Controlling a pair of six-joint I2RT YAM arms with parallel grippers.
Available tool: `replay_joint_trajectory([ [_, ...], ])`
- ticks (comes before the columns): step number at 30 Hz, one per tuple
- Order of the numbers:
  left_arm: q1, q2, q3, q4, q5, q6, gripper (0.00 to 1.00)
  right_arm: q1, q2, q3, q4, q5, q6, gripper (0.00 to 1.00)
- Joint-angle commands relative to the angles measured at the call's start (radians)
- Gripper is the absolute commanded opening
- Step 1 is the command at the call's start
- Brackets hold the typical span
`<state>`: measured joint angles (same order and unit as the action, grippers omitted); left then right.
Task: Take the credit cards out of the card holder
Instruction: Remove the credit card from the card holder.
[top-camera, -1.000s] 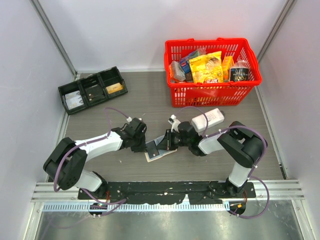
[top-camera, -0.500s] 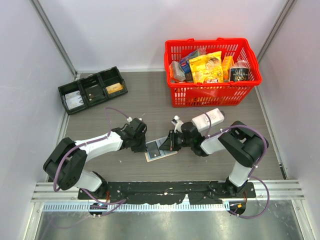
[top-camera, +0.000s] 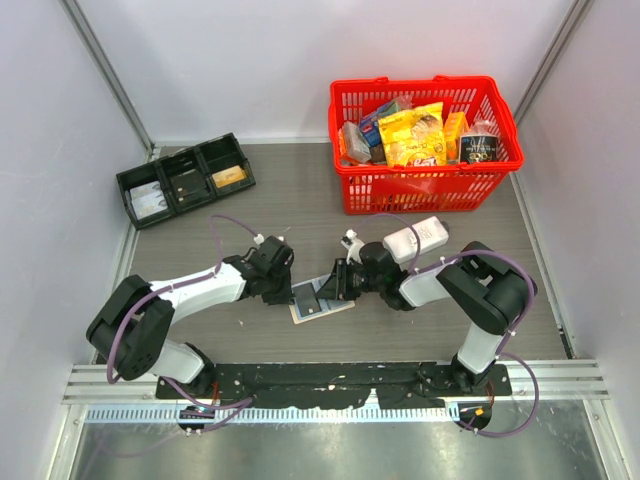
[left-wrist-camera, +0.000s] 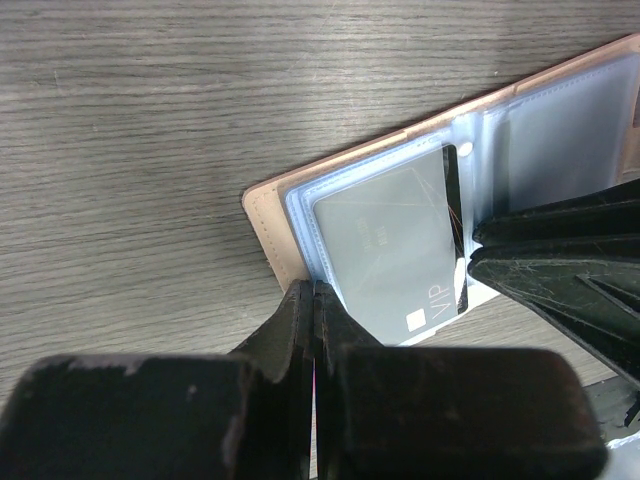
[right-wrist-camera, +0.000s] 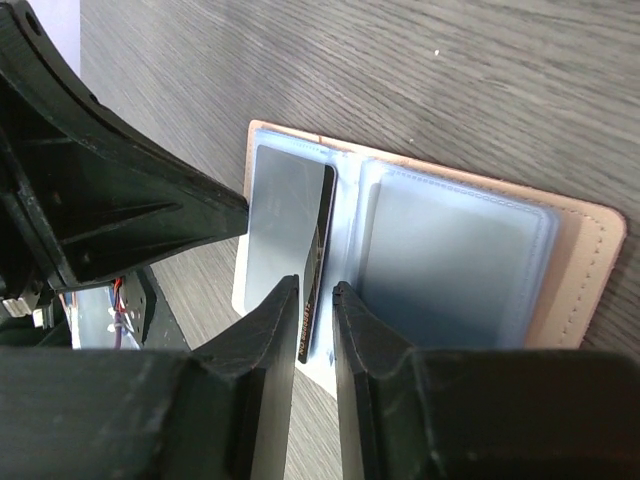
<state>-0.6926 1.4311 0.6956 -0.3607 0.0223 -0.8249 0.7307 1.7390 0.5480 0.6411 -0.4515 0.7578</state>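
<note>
The tan card holder lies open on the table between both grippers, its blue-grey sleeves facing up. My left gripper is shut, pinching the holder's tan near edge. Beside it a grey VIP card sits in a clear sleeve. From the other side, my right gripper stands slightly open. The VIP card's dark edge lies beside the middle fold between its fingertips, which stand apart from it on either side. In the top view the left gripper and right gripper nearly meet over the holder.
A red basket full of packaged goods stands at the back right. A black three-compartment tray sits at the back left. A white box lies just behind my right arm. Grey walls close in both sides.
My right gripper's jaws have parted from shut to slightly open around the VIP card's dark edge. The holder, flat on the table a second ago, still lies flat. The left gripper has stayed put.
</note>
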Motion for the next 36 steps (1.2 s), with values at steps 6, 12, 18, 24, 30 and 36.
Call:
replay_joint_trajectory([
  [6,-0.012,0.008,-0.015,-0.014,0.004,0.021,0.00,0.009,0.030,0.047,-0.052,0.027,-0.064,0.21],
  [12,-0.010,0.006,-0.015,-0.011,0.005,0.021,0.00,0.026,0.040,0.063,-0.052,0.017,-0.072,0.18],
  [18,-0.010,0.002,-0.016,-0.012,0.005,0.021,0.00,0.030,0.047,0.072,-0.057,0.019,-0.078,0.18],
  [24,-0.010,0.009,-0.015,-0.004,0.011,0.021,0.00,0.033,0.047,0.067,-0.006,-0.026,-0.054,0.18],
  [30,-0.012,0.012,-0.015,-0.001,0.016,0.023,0.00,0.033,0.068,0.059,0.078,-0.082,-0.018,0.18],
  [36,-0.010,0.012,-0.015,-0.004,0.013,0.023,0.00,0.032,0.064,0.041,0.123,-0.081,-0.006,0.08],
])
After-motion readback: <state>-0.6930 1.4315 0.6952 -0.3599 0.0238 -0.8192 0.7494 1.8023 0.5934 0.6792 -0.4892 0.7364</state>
